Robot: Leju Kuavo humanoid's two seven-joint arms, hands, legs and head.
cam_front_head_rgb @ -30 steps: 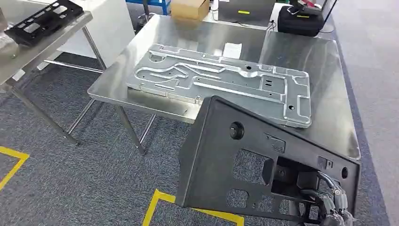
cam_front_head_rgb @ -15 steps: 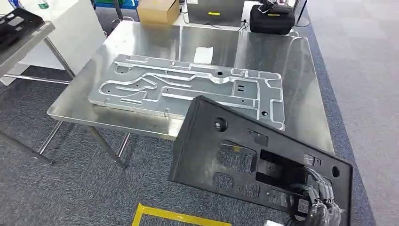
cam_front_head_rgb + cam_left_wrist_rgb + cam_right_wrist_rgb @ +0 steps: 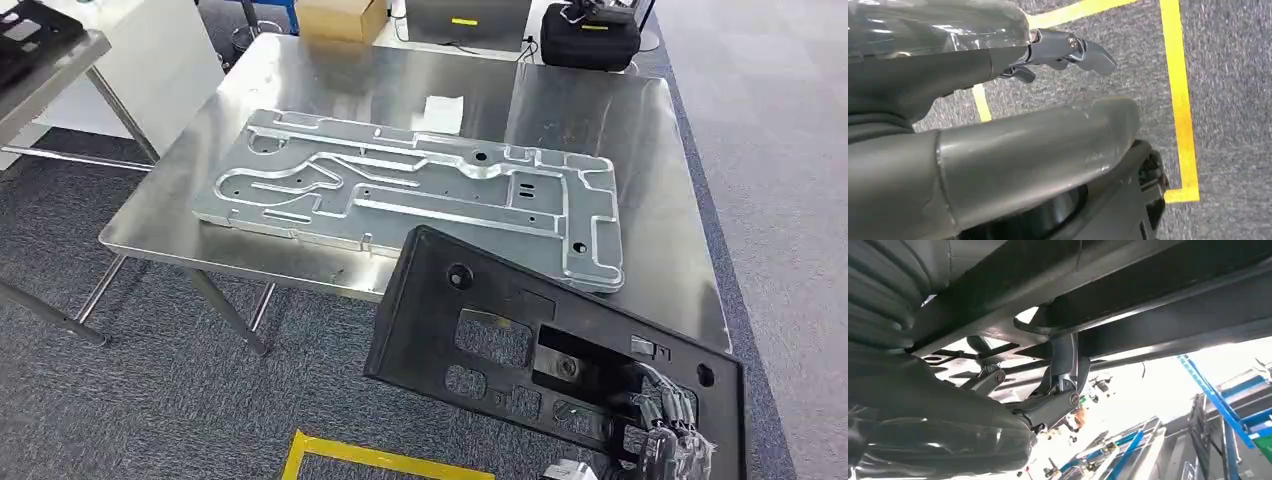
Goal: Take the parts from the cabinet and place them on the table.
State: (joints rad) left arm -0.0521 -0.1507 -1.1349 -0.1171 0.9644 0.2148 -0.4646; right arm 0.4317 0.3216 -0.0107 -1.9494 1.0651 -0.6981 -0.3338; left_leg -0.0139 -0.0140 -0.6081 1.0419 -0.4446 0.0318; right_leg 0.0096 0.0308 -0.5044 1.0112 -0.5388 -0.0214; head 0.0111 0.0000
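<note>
over at 9 o'clock in the head view there's a second counter point(image 3: 60, 55) with a black part point(image 3: 25, 22) on it, just the corner poking in. the main steel counter point(image 3: 660, 180) takes up the middle, and a big silver metal plate point(image 3: 400, 190) lies flat across it with a small white slip of paper point(image 3: 443, 110) near its far edge. past the counter at 12 o'clock sit a cardboard box point(image 3: 343, 17) and a black bag point(image 3: 590, 35)

the black plastic panel point(image 3: 470, 320) is at about 5 o'clock, tilted and off the counter, its upper corner overlapping the near edge of the counter and plate in the picture. the right robot hand point(image 3: 672, 445) grips it at the lower right, fingers point(image 3: 1063, 365) hooked through one of its cutouts

left robot hand point(image 3: 1013, 125) hangs over grey carpet with yellow floor tape point(image 3: 1178, 90), thumb and fingers apart, holding nothing
</note>
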